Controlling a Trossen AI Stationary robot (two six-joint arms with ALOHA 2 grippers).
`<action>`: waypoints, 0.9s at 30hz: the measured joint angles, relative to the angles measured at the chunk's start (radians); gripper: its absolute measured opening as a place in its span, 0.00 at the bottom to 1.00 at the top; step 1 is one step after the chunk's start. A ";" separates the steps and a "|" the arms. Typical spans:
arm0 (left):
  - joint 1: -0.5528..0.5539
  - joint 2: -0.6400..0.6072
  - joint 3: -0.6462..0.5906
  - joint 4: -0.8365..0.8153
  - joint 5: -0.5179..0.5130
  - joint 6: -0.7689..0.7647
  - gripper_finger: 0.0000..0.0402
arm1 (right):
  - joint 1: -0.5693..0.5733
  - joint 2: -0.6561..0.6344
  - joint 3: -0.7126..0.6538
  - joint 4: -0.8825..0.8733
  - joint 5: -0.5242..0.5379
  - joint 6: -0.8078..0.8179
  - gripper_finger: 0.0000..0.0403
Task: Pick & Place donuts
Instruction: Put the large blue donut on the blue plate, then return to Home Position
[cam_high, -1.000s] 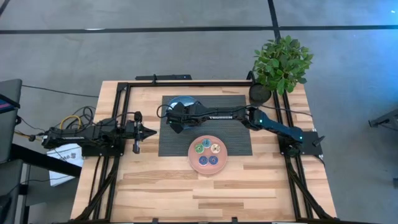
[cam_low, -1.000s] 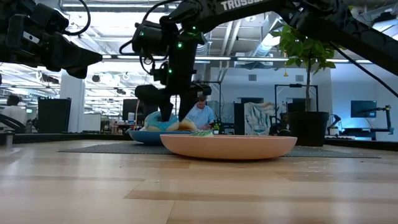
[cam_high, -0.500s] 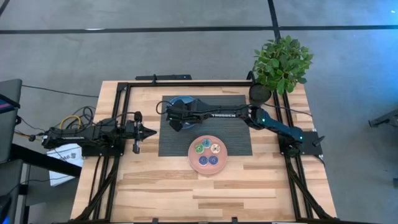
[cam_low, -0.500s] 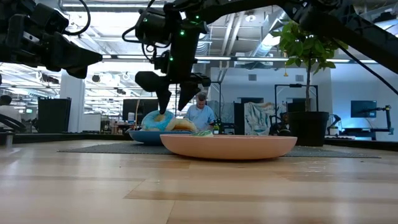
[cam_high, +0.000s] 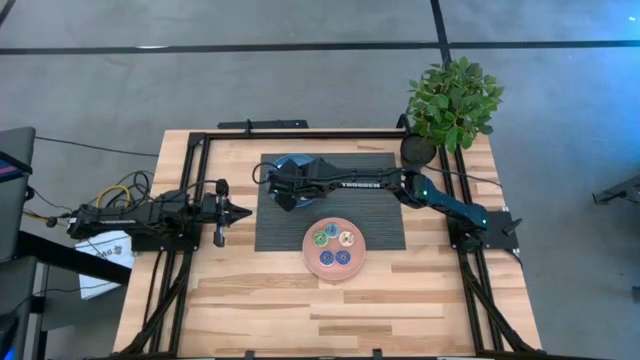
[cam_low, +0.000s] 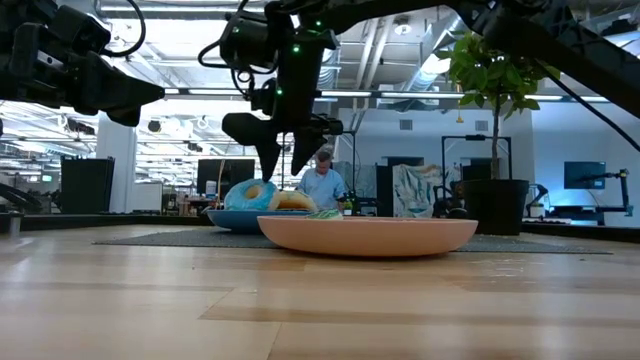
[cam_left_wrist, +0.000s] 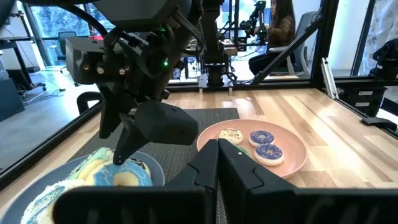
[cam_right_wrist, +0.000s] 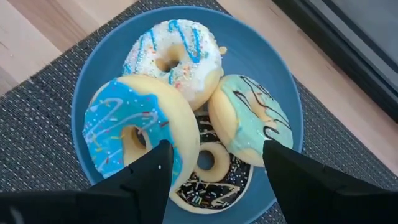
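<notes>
Large donuts are piled on a blue plate (cam_right_wrist: 93, 68): a blue-iced one (cam_right_wrist: 134, 134) leaning tilted on the others, a white sprinkled one (cam_right_wrist: 171, 59), a teal one with dark drizzle (cam_right_wrist: 252, 127), and a dark brown one (cam_right_wrist: 208, 183) underneath. My right gripper (cam_right_wrist: 217, 168) hangs open just above the pile (cam_low: 265, 195), pointing steeply down and touching nothing. Several small donuts (cam_high: 335, 246) lie on a pink plate (cam_high: 310, 250). My left gripper (cam_high: 240, 212) waits shut and level at the table's left, holding nothing.
Both plates sit on a dark ribbed mat (cam_high: 380, 215) in the middle of the wooden table. A potted plant (cam_high: 452, 100) stands at the far right corner. A black frame rail (cam_high: 300, 134) runs along the far edge. A person (cam_low: 322, 185) shows in the room beyond.
My right gripper has risen from among the donuts on the blue plate, and its fingertips now hang clear above them. The blue-iced donut stays on the plate, leaning on the others. The left arm has kept still.
</notes>
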 joint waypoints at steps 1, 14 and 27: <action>0.000 0.000 0.000 0.000 0.000 0.000 0.00 | 0.001 0.000 0.000 0.000 0.000 0.000 0.60; 0.000 0.000 0.000 0.000 0.000 0.000 0.00 | 0.060 -0.144 -0.005 -0.037 0.003 -0.079 0.59; 0.000 0.000 0.000 0.000 0.000 0.000 0.00 | 0.281 -0.265 -0.303 -0.064 0.067 -0.125 0.03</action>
